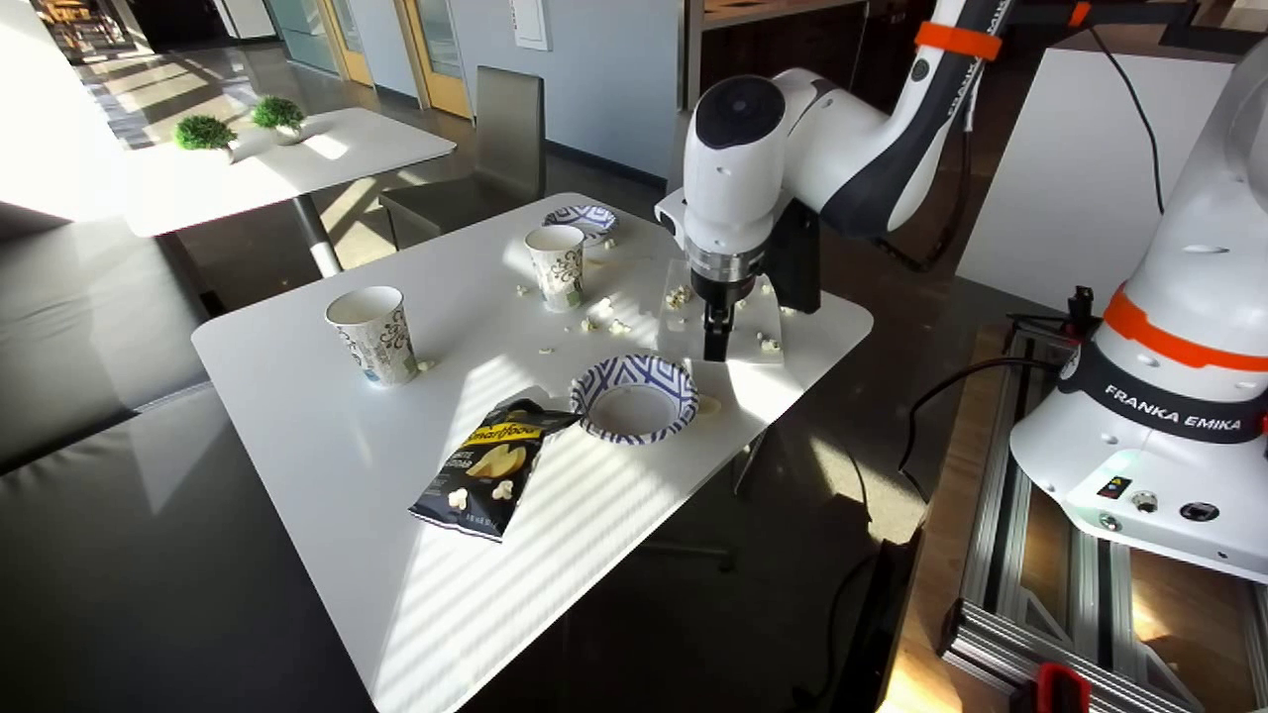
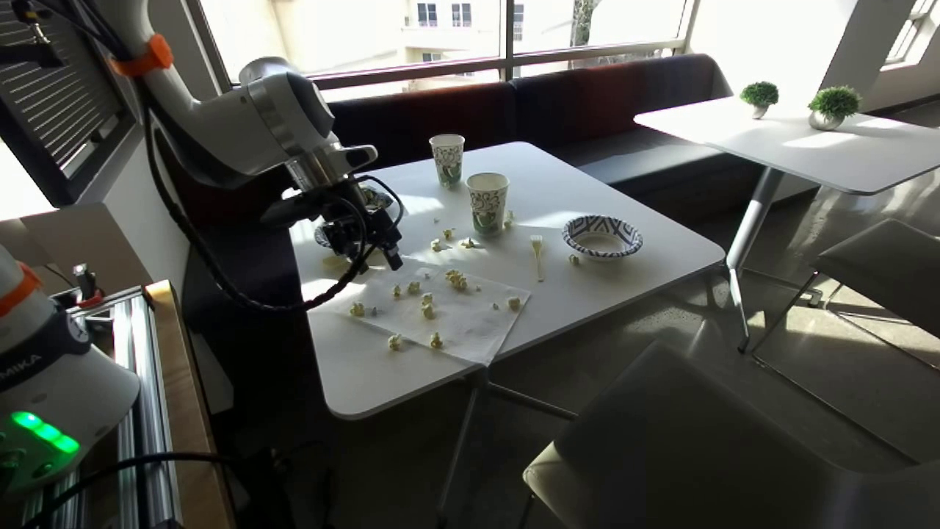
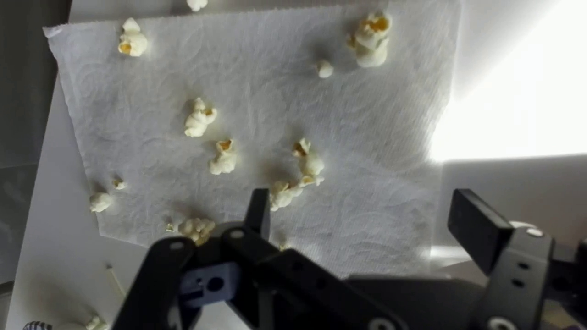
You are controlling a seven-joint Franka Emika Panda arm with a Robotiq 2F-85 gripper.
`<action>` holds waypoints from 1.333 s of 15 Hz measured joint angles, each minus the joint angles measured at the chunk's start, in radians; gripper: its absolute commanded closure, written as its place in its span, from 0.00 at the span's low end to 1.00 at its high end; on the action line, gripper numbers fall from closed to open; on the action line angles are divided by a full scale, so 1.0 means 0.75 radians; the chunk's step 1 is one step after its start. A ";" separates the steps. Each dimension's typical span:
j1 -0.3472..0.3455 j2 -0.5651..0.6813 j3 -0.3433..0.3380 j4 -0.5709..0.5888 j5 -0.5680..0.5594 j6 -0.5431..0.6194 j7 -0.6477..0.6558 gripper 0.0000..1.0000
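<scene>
My gripper (image 3: 362, 201) is open, its two fingers wide apart with nothing held between them. It points down above a white napkin (image 3: 367, 151) scattered with popcorn. The nearest popcorn piece (image 3: 285, 195) shows beside the left fingertip in the wrist view; whether they touch cannot be told there. In an exterior view the gripper (image 2: 380, 266) hangs over the table by the napkin's (image 2: 481, 323) far corner. A patterned bowl (image 1: 634, 408) stands close to the gripper (image 1: 716, 347) in an exterior view. A black popcorn bag (image 1: 485, 470) lies against that bowl.
Two patterned paper cups, a nearer cup (image 1: 372, 342) and a farther cup (image 1: 557, 267), stand upright on the white table (image 1: 327, 465). A second patterned bowl (image 2: 602, 241) and a pale fork (image 2: 538, 257) lie at the far end. Loose popcorn (image 2: 449, 234) is spread around. A chair (image 2: 661, 433) stands beside the table.
</scene>
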 measured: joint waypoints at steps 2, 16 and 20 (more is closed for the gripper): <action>0.003 0.031 0.000 0.015 -0.032 0.000 0.044 0.00; -0.001 0.115 -0.020 0.054 -0.231 0.004 0.254 0.00; -0.018 0.115 -0.045 0.054 -0.321 0.054 0.331 0.00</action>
